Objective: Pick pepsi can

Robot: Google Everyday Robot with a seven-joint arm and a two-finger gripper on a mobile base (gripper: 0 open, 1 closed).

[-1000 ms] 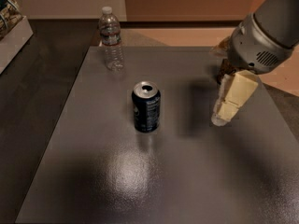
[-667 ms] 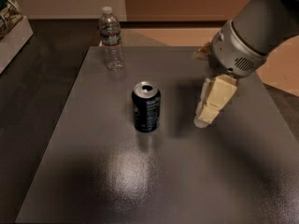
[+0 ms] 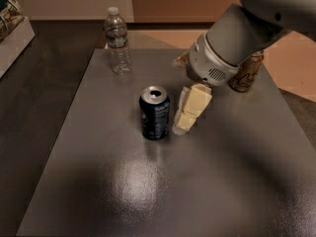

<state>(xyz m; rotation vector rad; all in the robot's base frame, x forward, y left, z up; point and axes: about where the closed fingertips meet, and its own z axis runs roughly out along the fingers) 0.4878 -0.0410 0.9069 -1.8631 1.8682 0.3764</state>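
The pepsi can (image 3: 155,113) is a dark navy-black aluminium can with a silver top, and its opening and pull tab face up toward the camera. It stands upright near the middle of the dark grey table (image 3: 98,181), slightly toward the far side, and a faint reflection lies on the glossy surface just in front of it. A patch of small white print runs down its side, but none of it can be read. At the table's far left stands a clear plastic water bottle (image 3: 118,41) with a white cap; the band around it shows no legible writing. A tan-gold can (image 3: 246,72) with dark markings stands near the far right edge, partly hidden behind the robot arm (image 3: 237,38), and its lettering is also unreadable. The arm comes in from the upper right as a bulky grey housing that slopes down and to the left. The cream-coloured gripper (image 3: 186,120) hangs from it, tilted, with its tip low over the table just to the right of the pepsi can, close to it but not around it. The gripper is released.
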